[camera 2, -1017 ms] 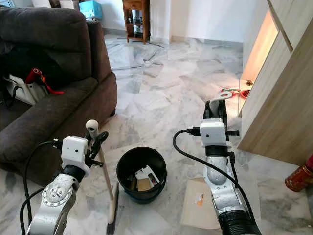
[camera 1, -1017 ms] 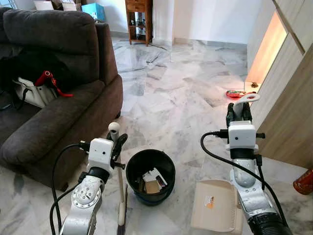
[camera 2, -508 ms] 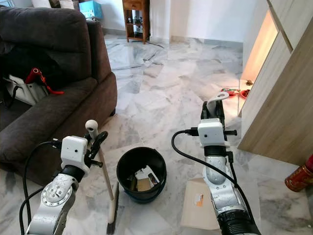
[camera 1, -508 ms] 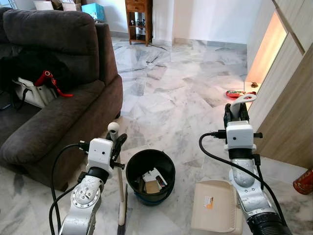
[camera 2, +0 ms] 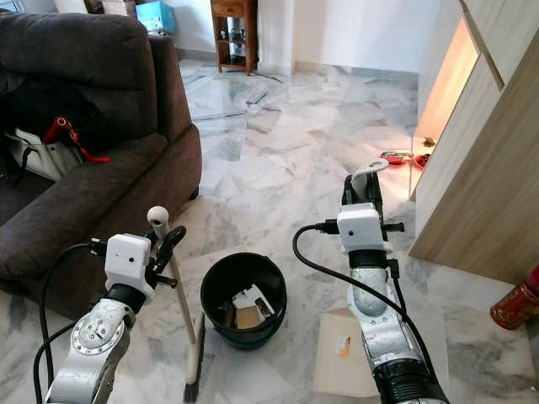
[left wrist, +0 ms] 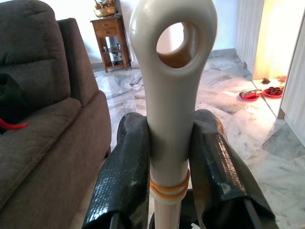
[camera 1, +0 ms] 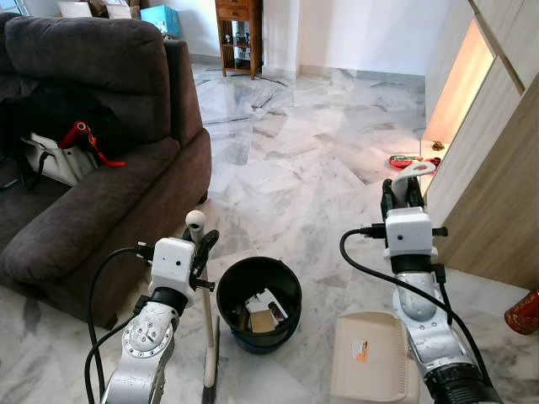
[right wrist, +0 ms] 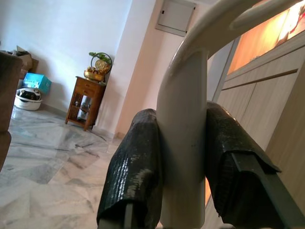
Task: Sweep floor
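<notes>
My left gripper [camera 1: 202, 244] is shut on the cream handle of a broom [camera 1: 207, 320], which stands upright with its bristles on the floor left of a black bin [camera 1: 258, 303]. The bin holds paper scraps. In the left wrist view both black fingers [left wrist: 124, 176] clamp the broom handle [left wrist: 170, 95] below its hanging hole. My right gripper [camera 1: 402, 192] is shut on the upright cream handle of a dustpan [camera 1: 370, 358], whose pan rests on the marble floor right of the bin. The right wrist view shows the fingers [right wrist: 138, 162] pressed on the dustpan handle [right wrist: 183, 124].
A dark brown sofa [camera 1: 101, 168] with a white bag and red strap stands at the left. Wooden cabinets [camera 1: 497, 168] line the right side. A red tray [camera 1: 406, 160] lies on the floor by the cabinets, a wooden side table [camera 1: 238, 34] stands far back, and a red object [camera 1: 524, 313] sits at the right edge.
My right arm with the dustpan has shifted slightly left, and the pan has slid a little with it. The left arm and broom have not moved.
</notes>
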You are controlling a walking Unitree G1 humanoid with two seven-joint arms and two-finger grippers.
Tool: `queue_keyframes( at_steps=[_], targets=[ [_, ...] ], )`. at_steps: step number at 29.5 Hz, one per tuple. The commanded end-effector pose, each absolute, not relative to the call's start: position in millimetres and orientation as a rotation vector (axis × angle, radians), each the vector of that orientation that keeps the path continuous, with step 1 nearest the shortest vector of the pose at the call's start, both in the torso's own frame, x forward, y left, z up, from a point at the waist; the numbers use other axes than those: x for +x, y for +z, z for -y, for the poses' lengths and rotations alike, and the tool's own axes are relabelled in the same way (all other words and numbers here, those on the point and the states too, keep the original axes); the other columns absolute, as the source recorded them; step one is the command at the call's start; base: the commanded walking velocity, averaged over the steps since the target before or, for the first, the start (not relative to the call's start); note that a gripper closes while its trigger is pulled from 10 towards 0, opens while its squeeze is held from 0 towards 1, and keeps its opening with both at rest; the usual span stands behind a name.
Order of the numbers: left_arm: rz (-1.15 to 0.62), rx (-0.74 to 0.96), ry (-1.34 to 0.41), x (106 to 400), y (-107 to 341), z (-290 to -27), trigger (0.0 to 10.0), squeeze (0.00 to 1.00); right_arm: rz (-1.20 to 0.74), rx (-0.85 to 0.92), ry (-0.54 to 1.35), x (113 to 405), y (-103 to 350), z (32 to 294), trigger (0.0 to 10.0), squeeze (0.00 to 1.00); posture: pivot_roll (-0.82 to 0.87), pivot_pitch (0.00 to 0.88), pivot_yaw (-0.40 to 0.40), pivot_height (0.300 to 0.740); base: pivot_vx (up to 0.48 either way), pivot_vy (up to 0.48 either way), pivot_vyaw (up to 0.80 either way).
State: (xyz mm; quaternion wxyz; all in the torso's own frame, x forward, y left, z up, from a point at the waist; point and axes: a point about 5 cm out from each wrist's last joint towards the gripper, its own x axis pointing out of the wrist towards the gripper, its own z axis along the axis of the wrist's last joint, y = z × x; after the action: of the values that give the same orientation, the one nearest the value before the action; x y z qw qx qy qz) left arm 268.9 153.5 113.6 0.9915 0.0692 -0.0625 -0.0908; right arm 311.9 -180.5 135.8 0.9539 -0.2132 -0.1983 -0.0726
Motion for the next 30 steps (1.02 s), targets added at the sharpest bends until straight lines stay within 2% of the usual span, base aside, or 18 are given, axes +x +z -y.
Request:
queue_keyframes(
  at_steps=[1,6,30],
  targets=[
    [0.159,0.154,-0.178,271.8,120.1,-155.8,10.0,0.00,0.443,-0.429,-0.122,315.0,144.2,175.3,10.0,0.00,-0.03,0.000,0.027,0.740,0.000,0.000,0.00],
    [0.165,0.159,-0.171,272.7,120.9,-157.6,10.0,0.00,0.440,-0.432,-0.117,314.6,143.4,176.2,10.0,0.00,-0.03,0.000,0.023,0.740,0.000,0.000,0.00],
    [0.159,0.158,-0.167,273.0,120.5,-157.9,10.0,0.00,0.430,-0.418,-0.097,314.6,141.9,170.7,10.0,0.00,-0.03,0.000,0.023,0.740,-0.210,0.000,0.00]
  ],
)
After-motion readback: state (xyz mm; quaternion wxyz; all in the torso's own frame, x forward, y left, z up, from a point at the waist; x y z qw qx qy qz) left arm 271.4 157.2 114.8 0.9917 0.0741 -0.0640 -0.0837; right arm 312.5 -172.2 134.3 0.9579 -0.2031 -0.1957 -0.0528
